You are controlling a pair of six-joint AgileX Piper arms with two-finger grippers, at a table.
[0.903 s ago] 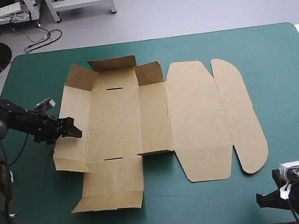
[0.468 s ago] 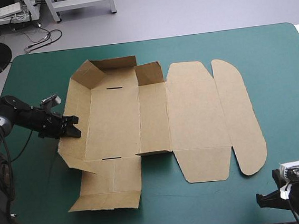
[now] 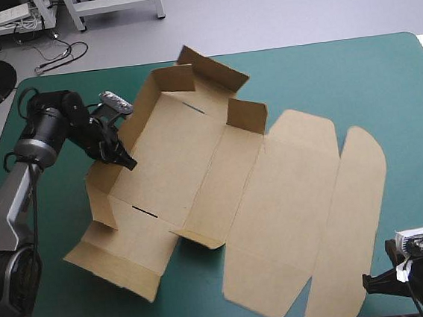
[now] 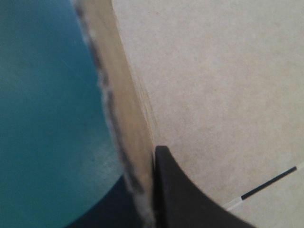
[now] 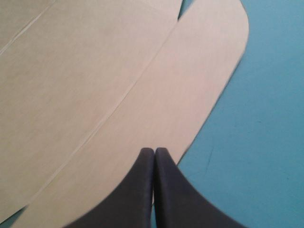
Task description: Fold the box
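Observation:
The brown box [image 3: 197, 167] lies as a cut sheet set slantwise on the teal-green cover [image 3: 385, 89], its left and far walls raised. My left gripper [image 3: 127, 161] is shut on the box's raised left wall. In the left wrist view the wall's edge [image 4: 124, 128] runs down between the fingers of that gripper [image 4: 153, 159], with the inner panel [image 4: 213, 80] beside it. The rounded lid flap [image 3: 352, 212] stretches toward the near right corner. My right gripper [image 3: 369, 283] is shut and empty beside that flap. In the right wrist view its shut gripper [image 5: 154, 152] hovers over the flap's edge [image 5: 156, 90].
Two thin slots [image 3: 143, 210] mark the box's floor. A side flap [image 3: 109, 262] lies flat near the table's front left. Bare teal-green cover shows at the far right [image 3: 403, 125] and along the left edge [image 3: 47, 242].
My left gripper shut on the box's left wall and swung toward the far edge, lifting the wall and turning the whole sheet so the lid now points at the near right corner. The right arm stayed put.

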